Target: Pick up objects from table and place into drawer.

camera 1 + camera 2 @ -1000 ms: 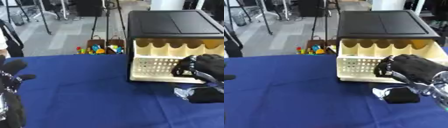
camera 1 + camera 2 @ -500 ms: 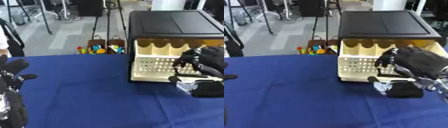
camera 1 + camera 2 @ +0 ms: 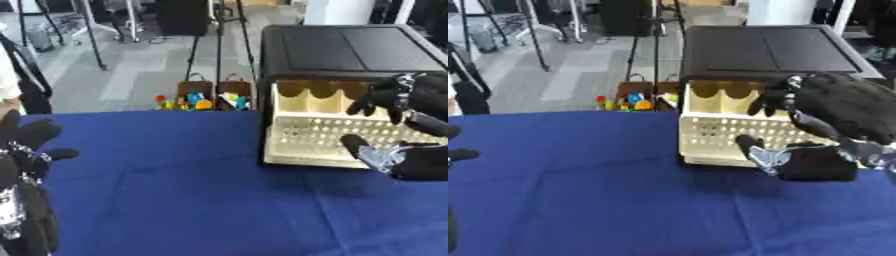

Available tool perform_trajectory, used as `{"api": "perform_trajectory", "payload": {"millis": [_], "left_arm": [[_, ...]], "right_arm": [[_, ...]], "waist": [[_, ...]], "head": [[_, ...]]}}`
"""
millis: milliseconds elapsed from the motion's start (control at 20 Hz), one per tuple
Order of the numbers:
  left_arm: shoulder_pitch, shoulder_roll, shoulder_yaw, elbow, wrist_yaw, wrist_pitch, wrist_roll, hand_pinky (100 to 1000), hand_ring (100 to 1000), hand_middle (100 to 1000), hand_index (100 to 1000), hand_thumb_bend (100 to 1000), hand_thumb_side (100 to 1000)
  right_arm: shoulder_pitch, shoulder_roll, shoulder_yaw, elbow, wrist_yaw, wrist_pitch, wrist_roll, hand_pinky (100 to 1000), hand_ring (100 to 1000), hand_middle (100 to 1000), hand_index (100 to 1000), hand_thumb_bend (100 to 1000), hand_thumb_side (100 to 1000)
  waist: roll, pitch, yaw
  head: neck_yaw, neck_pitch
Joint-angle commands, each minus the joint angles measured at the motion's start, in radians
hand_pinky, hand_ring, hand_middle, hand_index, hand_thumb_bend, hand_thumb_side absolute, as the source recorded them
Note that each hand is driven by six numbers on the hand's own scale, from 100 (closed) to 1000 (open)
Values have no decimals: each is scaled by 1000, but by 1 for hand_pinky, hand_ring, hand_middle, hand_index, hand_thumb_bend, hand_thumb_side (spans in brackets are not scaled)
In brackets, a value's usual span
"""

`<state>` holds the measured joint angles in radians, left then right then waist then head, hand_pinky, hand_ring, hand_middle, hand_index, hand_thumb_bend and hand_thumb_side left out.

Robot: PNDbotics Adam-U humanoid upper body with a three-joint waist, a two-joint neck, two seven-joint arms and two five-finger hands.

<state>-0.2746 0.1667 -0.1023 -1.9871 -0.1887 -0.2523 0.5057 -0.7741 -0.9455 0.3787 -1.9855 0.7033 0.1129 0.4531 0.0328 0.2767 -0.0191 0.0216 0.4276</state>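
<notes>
A black cabinet [image 3: 772,47] stands at the table's far right, and its cream drawer [image 3: 710,131] with a perforated front is pulled out. My right hand [image 3: 842,107] hovers just in front of the drawer's right part. Its fingers are parted and hold nothing, with the thumb [image 3: 754,149] underneath at the left. The hand is at the height of the drawer's front wall. My left hand [image 3: 22,165] rests open at the lower left, fingers up.
A blue cloth covers the table [image 3: 175,200]. Beyond the far edge, bags of colourful toys [image 3: 197,100] stand on the floor, with tripod legs behind them. A person's white sleeve [image 3: 26,85] shows at the far left.
My right hand has risen a little at the drawer's front wall. The left hand has stayed put.
</notes>
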Motion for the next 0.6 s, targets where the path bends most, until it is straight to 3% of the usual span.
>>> {"api": "perform_trajectory", "payload": {"millis": [50, 600], "left_arm": [[-6, 4, -3, -13, 4, -5, -2, 561, 750, 706, 925, 400, 936], [-8, 1, -3, -13, 9, -7, -2, 561, 751, 706, 925, 398, 936]], "right_arm": [[-34, 10, 13, -14, -15, -4, 29, 133, 470, 597, 787, 262, 923], [-54, 75, 64, -14, -30, 30, 122, 126, 469, 607, 822, 263, 924]], "waist": [[-4, -22, 1], [-2, -19, 6]], "head": [[-3, -7], [-9, -8]]}}
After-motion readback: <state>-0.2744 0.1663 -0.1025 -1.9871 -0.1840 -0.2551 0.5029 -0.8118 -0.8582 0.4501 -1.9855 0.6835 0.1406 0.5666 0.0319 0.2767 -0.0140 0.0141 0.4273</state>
